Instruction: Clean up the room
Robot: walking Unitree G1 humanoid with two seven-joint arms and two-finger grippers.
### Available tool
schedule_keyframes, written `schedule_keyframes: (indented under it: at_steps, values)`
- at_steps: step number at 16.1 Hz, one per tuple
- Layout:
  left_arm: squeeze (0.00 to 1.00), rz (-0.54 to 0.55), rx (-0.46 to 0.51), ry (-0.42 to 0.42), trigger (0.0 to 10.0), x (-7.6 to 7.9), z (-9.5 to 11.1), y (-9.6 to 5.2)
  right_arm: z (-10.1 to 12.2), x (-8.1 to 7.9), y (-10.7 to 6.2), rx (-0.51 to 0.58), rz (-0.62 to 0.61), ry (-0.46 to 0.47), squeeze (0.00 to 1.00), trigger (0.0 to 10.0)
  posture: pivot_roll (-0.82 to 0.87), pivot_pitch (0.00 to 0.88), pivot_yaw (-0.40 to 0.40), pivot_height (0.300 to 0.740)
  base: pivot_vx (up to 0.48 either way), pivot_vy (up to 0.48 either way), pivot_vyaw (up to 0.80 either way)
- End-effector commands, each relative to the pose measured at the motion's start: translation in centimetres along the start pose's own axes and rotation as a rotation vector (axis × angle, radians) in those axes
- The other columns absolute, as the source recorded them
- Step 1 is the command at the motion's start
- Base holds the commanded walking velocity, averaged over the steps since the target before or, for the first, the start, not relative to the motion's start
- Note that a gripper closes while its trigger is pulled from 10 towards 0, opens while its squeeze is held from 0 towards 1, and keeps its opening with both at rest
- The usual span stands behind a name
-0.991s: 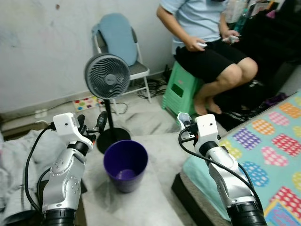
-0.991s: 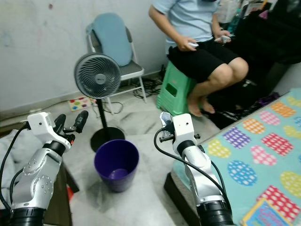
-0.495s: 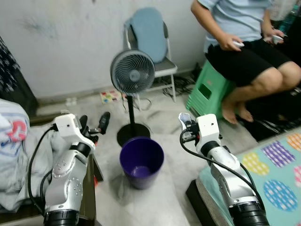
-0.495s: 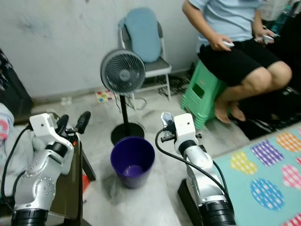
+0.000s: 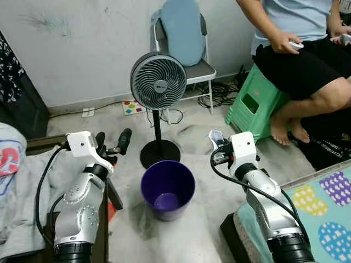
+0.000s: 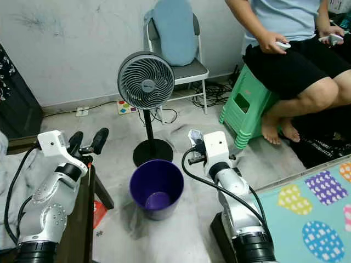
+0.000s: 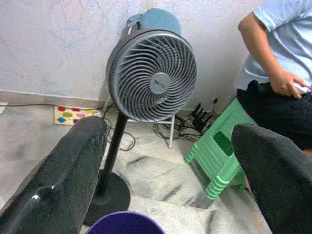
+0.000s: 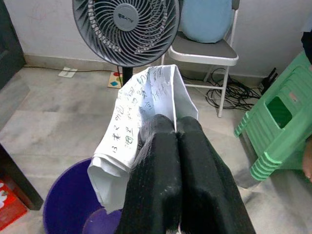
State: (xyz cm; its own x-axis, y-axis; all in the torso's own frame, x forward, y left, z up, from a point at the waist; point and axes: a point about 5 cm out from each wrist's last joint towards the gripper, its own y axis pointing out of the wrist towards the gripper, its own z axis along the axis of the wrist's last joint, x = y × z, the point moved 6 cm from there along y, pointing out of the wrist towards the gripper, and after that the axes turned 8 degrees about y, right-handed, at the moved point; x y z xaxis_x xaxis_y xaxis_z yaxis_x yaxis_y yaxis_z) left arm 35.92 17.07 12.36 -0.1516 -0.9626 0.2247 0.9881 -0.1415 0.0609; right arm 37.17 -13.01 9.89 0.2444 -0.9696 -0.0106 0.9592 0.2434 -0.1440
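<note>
A purple bin (image 5: 167, 189) stands on the floor between my two arms, with nothing in it. My right gripper (image 8: 175, 129) is shut on a crumpled white paper (image 8: 141, 117) with handwriting. It is held up just right of the bin's rim, and the paper (image 5: 215, 137) shows at its tip. My left gripper (image 5: 112, 141) is open and holds nothing. It hangs left of the bin, about level with the rim, and its black fingers (image 7: 63, 165) frame the fan.
A grey standing fan (image 5: 158, 82) is right behind the bin, with a folding chair (image 5: 186, 41) behind it. A person (image 5: 307, 49) sits on a green stool (image 5: 249, 104) at the right. A dotted mattress (image 5: 329, 203) lies lower right; clothes (image 5: 13, 164) and a dark table (image 6: 82, 213) are at the left.
The whole picture has shifted, so the camera has turned and moved. Both arms have moved and turned with it, the right gripper still shut on the paper.
</note>
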Motion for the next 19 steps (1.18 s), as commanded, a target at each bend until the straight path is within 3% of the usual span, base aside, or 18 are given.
schedule_keyframes:
  at_steps: [1,17,19]
  values:
    - [0.0,0.001,0.001,0.004,10.0,-0.18,0.07,0.04,0.28,0.12,0.11,0.006,-0.005,-0.001,0.0,10.0,-0.11,0.0,-0.004,0.74,0.251,0.0,0.0]
    - [0.0,0.012,-0.001,0.001,10.0,-0.28,0.13,0.18,-0.08,0.51,0.24,-0.015,-0.025,0.022,0.0,10.0,-0.11,0.0,-0.004,0.74,0.092,0.0,0.0]
    - [0.0,0.016,-0.003,0.001,10.0,-0.34,0.08,0.17,-0.14,0.62,0.25,-0.019,-0.028,0.033,0.0,10.0,-0.11,0.0,-0.004,0.74,0.0,0.0,-0.8]
